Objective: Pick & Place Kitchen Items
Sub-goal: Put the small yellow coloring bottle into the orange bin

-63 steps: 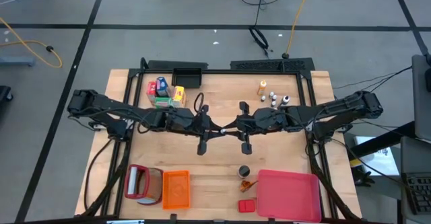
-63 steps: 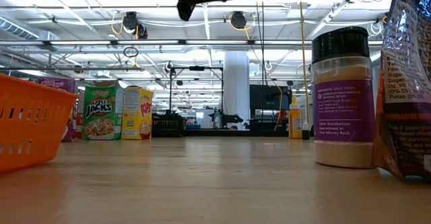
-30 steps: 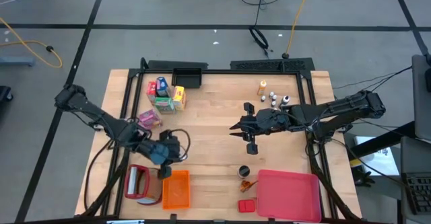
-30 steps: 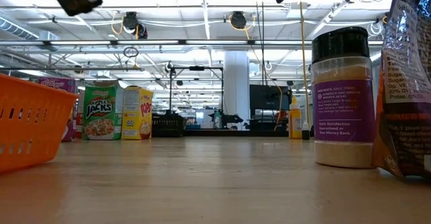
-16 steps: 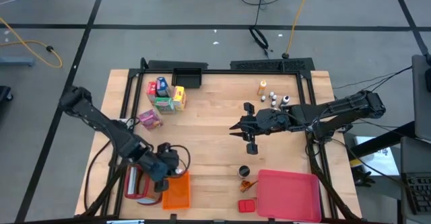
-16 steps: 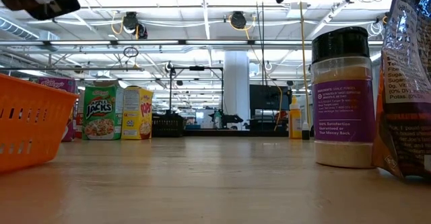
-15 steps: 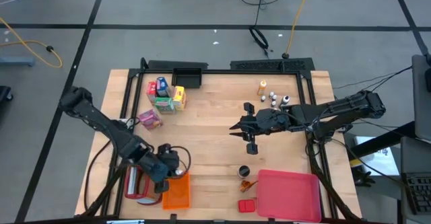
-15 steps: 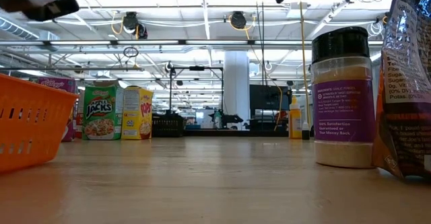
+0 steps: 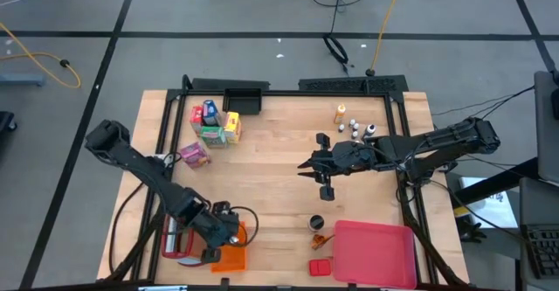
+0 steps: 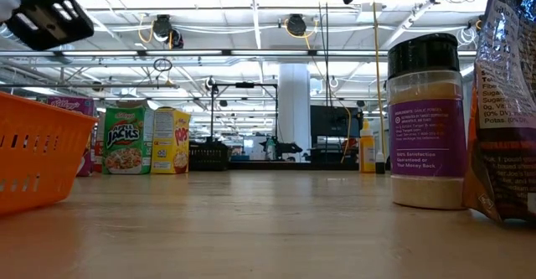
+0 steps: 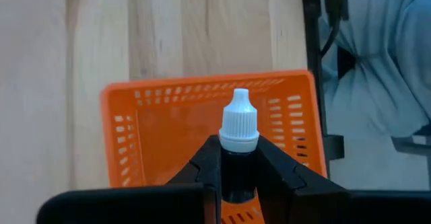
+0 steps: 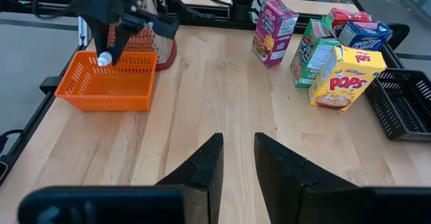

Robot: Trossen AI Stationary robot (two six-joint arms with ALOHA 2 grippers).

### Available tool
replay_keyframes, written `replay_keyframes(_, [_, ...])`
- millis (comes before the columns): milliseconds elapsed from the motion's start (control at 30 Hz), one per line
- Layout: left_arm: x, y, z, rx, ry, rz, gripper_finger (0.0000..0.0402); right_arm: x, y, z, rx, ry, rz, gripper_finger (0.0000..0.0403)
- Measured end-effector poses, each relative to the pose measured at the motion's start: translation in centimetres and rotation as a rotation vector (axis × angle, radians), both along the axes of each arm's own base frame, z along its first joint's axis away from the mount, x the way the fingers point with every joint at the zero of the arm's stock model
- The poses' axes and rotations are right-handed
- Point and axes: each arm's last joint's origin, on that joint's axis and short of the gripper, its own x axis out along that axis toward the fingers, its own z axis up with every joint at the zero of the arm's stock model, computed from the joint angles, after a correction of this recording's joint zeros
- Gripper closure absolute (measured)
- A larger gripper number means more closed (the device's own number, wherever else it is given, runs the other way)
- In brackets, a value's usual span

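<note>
My left gripper point(image 9: 229, 234) hangs over the orange crate point(image 9: 229, 249) at the table's near left and is shut on a small dark bottle point(image 11: 239, 158) with a white cap. My right gripper point(image 9: 306, 167) hovers open over the middle of the table, right of centre, and touches nothing. Food boxes point(image 9: 211, 121) stand at the far left, with a pink box point(image 9: 194, 155) nearer. Tiny white-capped bottles point(image 9: 356, 128) and an orange bottle point(image 9: 340, 114) stand at the far right. A dark round tin point(image 9: 316, 222) stands near the pink-red tray point(image 9: 374, 252). My left gripper pinches the bottle's dark body point(image 11: 238, 167) between its two fingers point(image 11: 202, 165). The white cap point(image 11: 239, 120) sticks out past the fingertips. In the right wrist view the cap point(image 12: 103, 59) points slanting down, and the bottle is lifted clear above the crate point(image 12: 108, 83).
A red round container point(image 9: 179, 239) sits left of the crate. A black basket point(image 9: 244, 99) is at the far edge. A small red box point(image 9: 320, 266) and an orange item point(image 9: 321, 239) lie beside the tray. Bare wood lies across the table's middle.
My left gripper has moved toward the table's near edge and a little left, carrying the bottle from the middle of the table to above the crate. It has stayed shut on the bottle.
</note>
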Motion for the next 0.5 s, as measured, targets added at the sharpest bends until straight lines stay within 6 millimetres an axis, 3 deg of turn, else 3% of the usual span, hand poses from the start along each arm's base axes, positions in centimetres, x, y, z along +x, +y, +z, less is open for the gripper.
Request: replay_keyframes(500, [0.35, -0.22, -0.89, -0.007, 0.041, 0.047, 0.0271, 0.00, -0.01, 0.00, 0.000, 0.000, 0.000, 0.0328])
